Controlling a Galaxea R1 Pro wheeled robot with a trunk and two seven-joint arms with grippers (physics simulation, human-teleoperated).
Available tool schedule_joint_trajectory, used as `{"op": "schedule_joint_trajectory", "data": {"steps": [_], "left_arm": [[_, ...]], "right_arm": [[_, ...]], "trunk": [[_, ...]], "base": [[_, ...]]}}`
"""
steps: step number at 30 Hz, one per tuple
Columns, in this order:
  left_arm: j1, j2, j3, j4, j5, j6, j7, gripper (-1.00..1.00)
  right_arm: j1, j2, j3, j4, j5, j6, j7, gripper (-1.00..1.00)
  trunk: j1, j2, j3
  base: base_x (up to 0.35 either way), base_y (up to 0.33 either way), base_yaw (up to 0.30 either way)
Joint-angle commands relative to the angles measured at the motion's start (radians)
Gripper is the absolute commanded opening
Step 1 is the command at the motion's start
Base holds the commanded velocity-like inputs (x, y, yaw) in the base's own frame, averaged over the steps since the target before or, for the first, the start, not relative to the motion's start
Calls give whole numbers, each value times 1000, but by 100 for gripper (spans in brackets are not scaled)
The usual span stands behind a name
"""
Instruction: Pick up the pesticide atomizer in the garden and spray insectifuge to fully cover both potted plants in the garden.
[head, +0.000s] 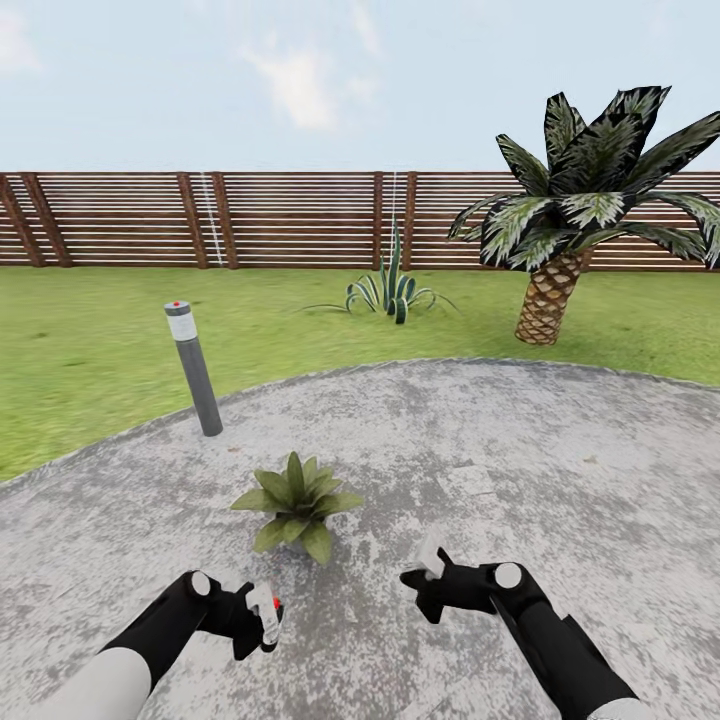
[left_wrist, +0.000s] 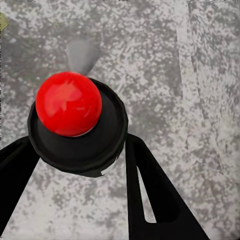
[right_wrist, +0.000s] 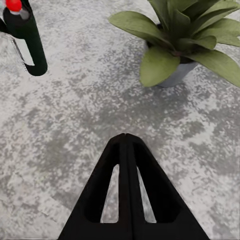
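My left gripper (head: 262, 620) is shut on the pesticide atomizer (head: 267, 606), a slim dark bottle with a white label and a red top, held low over the paved patio (head: 560, 470). From above, the left wrist view shows its red cap (left_wrist: 69, 103) between the black fingers (left_wrist: 150, 192). One potted plant (head: 296, 504), a rosette of broad green leaves in a grey pot (right_wrist: 176, 75), stands just ahead of both grippers. My right gripper (head: 424, 584) is shut and empty, right of the plant. The right wrist view shows the atomizer (right_wrist: 27, 42) beside the plant (right_wrist: 175, 35). The second potted plant is out of view.
A grey bollard lamp (head: 194, 366) stands at the patio's left edge. On the lawn (head: 90, 340) behind are a striped agave clump (head: 391, 291) and a tall palm (head: 575, 215). A brown slatted fence (head: 290, 220) closes the far side.
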Motion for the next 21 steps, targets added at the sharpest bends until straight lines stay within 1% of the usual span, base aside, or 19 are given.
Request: {"op": "schedule_joint_trajectory", "data": {"steps": [1,2,3,5,6,7,9,12,16,17,21], "left_arm": [[0,-3,-5,-9,-2,3,-4,-100],[0,-5,-6,-11,-2,4,-4,-100],[0,-12,-16,-14,-3,4,-4,-100],[-1,-32,-58,-17,-4,14,-5,-100],[-1,-39,-70,-18,-4,23,-5,-100],[-1,-57,-90,-19,-3,43,-5,-100],[-1,-73,-102,-20,-3,51,-5,-100],[-1,-91,-113,-20,-3,56,-5,-100],[-1,-108,-137,-20,-3,58,-5,-100],[-1,-116,-143,-20,-3,58,-5,-100],[-1,-134,-148,-20,-3,60,-5,-100]], "right_arm": [[-2,0,2,-5,6,8,38,-100],[-2,0,2,-6,6,8,45,-100],[-2,0,2,-7,7,8,57,-100],[-4,0,2,-7,8,7,67,-100],[-4,1,2,-7,8,7,69,-100],[-4,1,2,-8,8,7,71,-100],[-5,2,3,-8,8,7,72,-100],[-6,16,3,-7,9,7,72,-100],[-6,27,3,-8,14,7,72,-100],[-6,28,3,-7,15,7,72,-100],[-6,30,4,-8,16,7,72,-100]], "trunk": [[0,0,-1],[0,0,-1],[0,0,-1],[0,0,-1],[0,0,-1],[0,0,-1],[0,0,-1],[0,0,-1],[0,0,-1],[0,0,-1],[0,0,-1]], "base": [[0,0,0],[0,0,0],[0,0,0],[0,0,0],[0,0,0],[0,0,0],[0,0,0],[0,0,0],[0,0,0],[0,0,0],[0,0,0]]}}
